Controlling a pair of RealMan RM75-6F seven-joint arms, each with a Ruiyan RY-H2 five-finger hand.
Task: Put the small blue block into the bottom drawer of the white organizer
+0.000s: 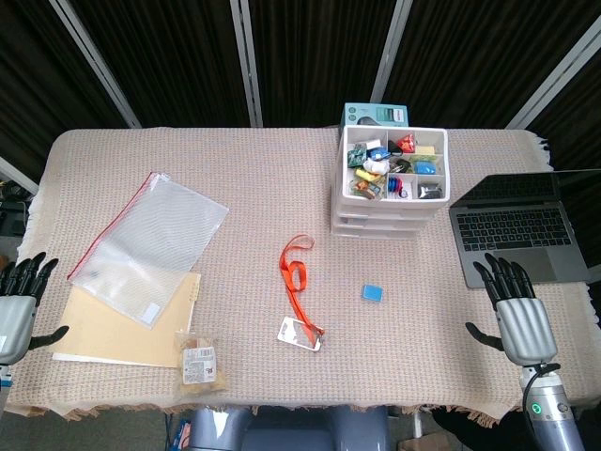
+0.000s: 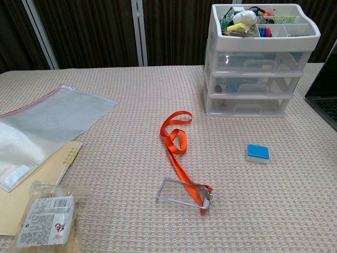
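The small blue block (image 1: 373,293) (image 2: 257,153) lies flat on the woven tablecloth, in front of the white organizer (image 1: 387,209) (image 2: 247,79). The organizer has three closed drawers; its bottom drawer (image 2: 247,106) is shut. Its top tray is full of small items. My right hand (image 1: 515,305) hovers above the table's right front edge, fingers spread, holding nothing, well to the right of the block. My left hand (image 1: 19,301) hangs at the far left edge, fingers spread and empty. Neither hand shows in the chest view.
An orange lanyard with a clear badge holder (image 1: 299,282) (image 2: 181,158) lies mid-table. A zip pouch (image 1: 150,240) on a manila folder (image 1: 113,329) and a snack packet (image 1: 199,359) sit at left. An open laptop (image 1: 521,230) is at right, a teal box (image 1: 374,115) behind the organizer.
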